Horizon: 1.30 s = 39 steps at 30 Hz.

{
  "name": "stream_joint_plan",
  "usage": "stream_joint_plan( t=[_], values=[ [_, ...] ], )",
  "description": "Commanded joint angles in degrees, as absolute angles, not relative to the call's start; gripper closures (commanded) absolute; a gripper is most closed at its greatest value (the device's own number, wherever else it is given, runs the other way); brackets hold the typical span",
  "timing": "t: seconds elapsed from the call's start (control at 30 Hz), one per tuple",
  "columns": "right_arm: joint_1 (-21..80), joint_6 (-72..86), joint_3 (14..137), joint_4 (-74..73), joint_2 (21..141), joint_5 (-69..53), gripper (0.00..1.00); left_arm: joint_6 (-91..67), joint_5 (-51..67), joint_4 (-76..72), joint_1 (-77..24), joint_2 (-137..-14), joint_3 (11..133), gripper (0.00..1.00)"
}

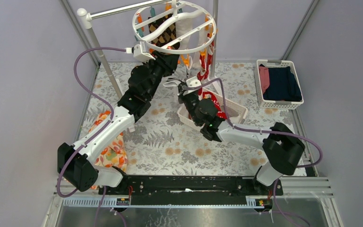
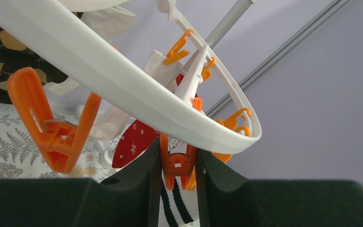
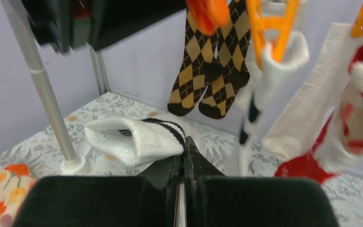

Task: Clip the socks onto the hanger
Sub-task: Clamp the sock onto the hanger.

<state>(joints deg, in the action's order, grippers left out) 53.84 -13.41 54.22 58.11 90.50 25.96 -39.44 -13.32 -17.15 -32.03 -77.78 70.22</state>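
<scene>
Top external view, progress entry: task partly done

Hanger [image 1: 174, 26]: white ring, hung from the grey pole [image 1: 118, 10] above the far side of the surface [image 1: 170, 142].

Socks clipped: argyle pair [image 3: 208, 61], hanging side by side; white socks [image 3: 276, 66]; two red-and-white Christmas socks [image 3: 354, 118]. All hang from the ring's clips, clear of the surface.

Sock in hand: white striped-cuff sock [image 3: 132, 137], pinched at one edge in the closed right claw [image 3: 183, 153]. It is held below the ring, near the hung socks, and is not yet in any clip.

Left claw [image 2: 178, 150]: raised to the ring's rim, fingers squeezing an orange clip [image 2: 176, 166] from both sides. Whether the clip's mouth stands open cannot be told.

Free clips: a spare orange clip [image 2: 52, 127] dangles empty near the squeezed one.

Left to do, as judged: bring the cuff of the held sock into the squeezed clip, release the clip, then let go of the sock. The slatted basket [image 1: 238, 109] under the right arm holds red fabric that looks like further socks; their count cannot be told
</scene>
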Motion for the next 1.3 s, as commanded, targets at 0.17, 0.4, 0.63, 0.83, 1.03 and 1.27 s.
stream_joint_plan(
  t=[0.17, 0.4, 0.63, 0.83, 1.03, 1.27],
  values=[
    [55.6, -17.8, 65.6, 68.9, 98.1, 36.4, 1.00, -39.7, -12.5, -17.1, -31.3, -77.8, 71.1, 0.92],
    [52.3, -10.1, 68.0, 62.1, 97.4, 37.8, 1.00, -40.0, -12.1, -17.2, -31.1, -77.5, 71.2, 0.92],
    [49.6, -3.6, 69.9, 54.8, 96.1, 37.2, 1.00, -40.4, -11.6, -17.3, -31.0, -77.3, 71.1, 0.92],
    [48.4, 3.1, 72.9, 48.9, 96.1, 37.5, 1.00, -40.5, -11.5, -17.2, -31.0, -76.8, 70.9, 0.92],
    [48.0, 6.7, 74.2, 47.1, 95.3, 35.3, 1.00, -40.4, -11.5, -17.3, -31.0, -76.7, 70.7, 0.92],
    [48.1, 7.1, 74.9, 45.6, 95.0, 33.0, 1.00, -40.8, -11.3, -17.7, -31.0, -76.9, 70.5, 0.92]
  ],
)
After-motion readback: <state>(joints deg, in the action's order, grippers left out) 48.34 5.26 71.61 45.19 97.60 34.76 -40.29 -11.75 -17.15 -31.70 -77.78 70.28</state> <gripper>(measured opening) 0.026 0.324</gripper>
